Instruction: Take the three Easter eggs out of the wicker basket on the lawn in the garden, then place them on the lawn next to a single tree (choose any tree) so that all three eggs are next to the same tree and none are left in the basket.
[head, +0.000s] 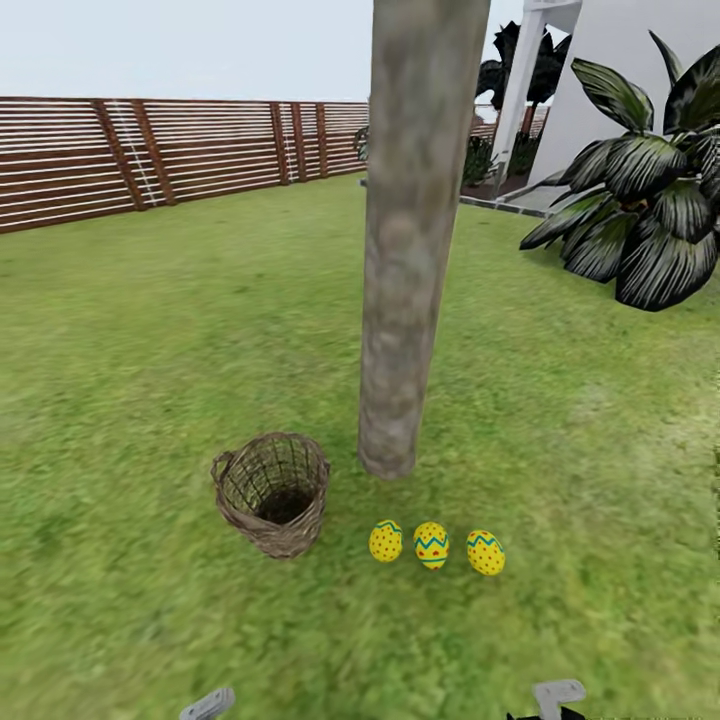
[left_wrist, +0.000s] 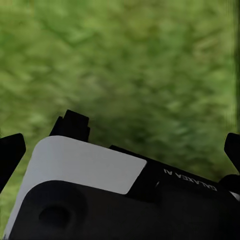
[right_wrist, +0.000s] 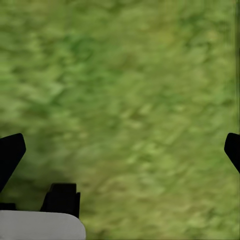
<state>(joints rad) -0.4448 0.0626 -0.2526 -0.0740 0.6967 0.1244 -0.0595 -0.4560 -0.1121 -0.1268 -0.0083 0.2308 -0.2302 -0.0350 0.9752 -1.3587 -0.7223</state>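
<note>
A fenced garden spread out under a pale sky, its lawn (head: 150, 330) mottled green and running back to a brown slatted fence (head: 150, 150). Three Easter eggs (head: 432, 545) lay in a short left-to-right row on the grass, just near of the tree (head: 410, 240), close together but apart. Each stood roughly on end, long axis running near to far, the right one tipped slightly leftward. Left of them the wicker basket (head: 272, 492) sat upright, its mouth open and showing nothing but dark weave inside, just left of the trunk's foot. A dark-leaved palm (head: 640, 220) stood far right beside a white house (head: 620, 70). Both wrist views looked down on grass. The left gripper (left_wrist: 120, 150) and right gripper (right_wrist: 120, 150) had their fingers spread wide, holding nothing.
</note>
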